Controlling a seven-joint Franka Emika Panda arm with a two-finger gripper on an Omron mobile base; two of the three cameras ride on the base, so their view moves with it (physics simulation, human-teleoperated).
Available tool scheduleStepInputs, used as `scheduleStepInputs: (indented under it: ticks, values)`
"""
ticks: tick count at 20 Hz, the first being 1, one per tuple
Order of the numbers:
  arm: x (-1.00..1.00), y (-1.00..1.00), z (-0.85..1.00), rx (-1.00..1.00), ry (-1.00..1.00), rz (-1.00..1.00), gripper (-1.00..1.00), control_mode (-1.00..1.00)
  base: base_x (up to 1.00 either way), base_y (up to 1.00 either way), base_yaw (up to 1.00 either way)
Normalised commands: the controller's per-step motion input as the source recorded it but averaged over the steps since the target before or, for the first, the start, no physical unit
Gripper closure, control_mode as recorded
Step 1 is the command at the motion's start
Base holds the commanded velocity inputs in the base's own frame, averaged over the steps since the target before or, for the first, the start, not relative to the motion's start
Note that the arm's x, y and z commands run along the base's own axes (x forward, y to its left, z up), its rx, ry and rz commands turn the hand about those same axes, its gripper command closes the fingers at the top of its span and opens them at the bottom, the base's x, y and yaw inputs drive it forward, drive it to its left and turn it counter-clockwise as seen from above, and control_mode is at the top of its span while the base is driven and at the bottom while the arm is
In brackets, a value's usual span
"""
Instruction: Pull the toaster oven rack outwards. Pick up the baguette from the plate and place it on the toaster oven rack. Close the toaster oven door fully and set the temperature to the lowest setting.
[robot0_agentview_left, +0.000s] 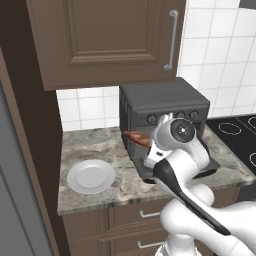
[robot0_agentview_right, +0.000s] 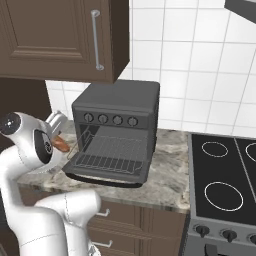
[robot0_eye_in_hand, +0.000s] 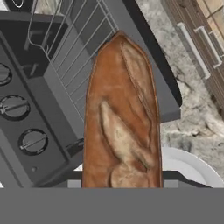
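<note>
Golden-brown baguette (robot0_eye_in_hand: 122, 118), crusty with pale slashes, sits gripped in the gripper (robot0_agentview_left: 150, 150), raised just left of the rack (robot0_agentview_right: 110, 152) pulled out over the open door (robot0_agentview_right: 102, 177). Plate (robot0_agentview_left: 91, 176) rests bare near the counter's (robot0_agentview_left: 100, 145) front-left corner.

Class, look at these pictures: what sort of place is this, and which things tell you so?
Most likely a home kitchen, computer-rendered. A toaster oven stands on a stone counter, a black stovetop lies beside it, and wooden wall cabinets hang over a white tiled wall.
</note>
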Motion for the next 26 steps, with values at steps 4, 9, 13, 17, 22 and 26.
scheduleStepInputs:
  ticks: [4,9,13,17,22,26]
  values:
    - [0.23,-0.04,0.08,-0.43,0.15,0.09,1.00,-1.00,0.00,0.00,0.00]
    - [0.49,-0.24,0.00,-0.40,0.22,0.10,1.00,-1.00,0.00,0.00,0.00]
    - [0.52,-0.46,0.00,-0.14,0.17,0.08,1.00,-1.00,0.00,0.00,0.00]
    - [0.52,-0.64,-0.05,-0.10,0.26,0.09,1.00,-1.00,0.00,0.00,0.00]
    - [0.44,-0.73,-0.20,-0.07,0.21,0.12,1.00,-1.00,0.00,0.00,0.00]
    - [0.20,-0.99,-0.23,0.00,0.09,0.11,1.00,-1.00,0.00,0.00,0.00]
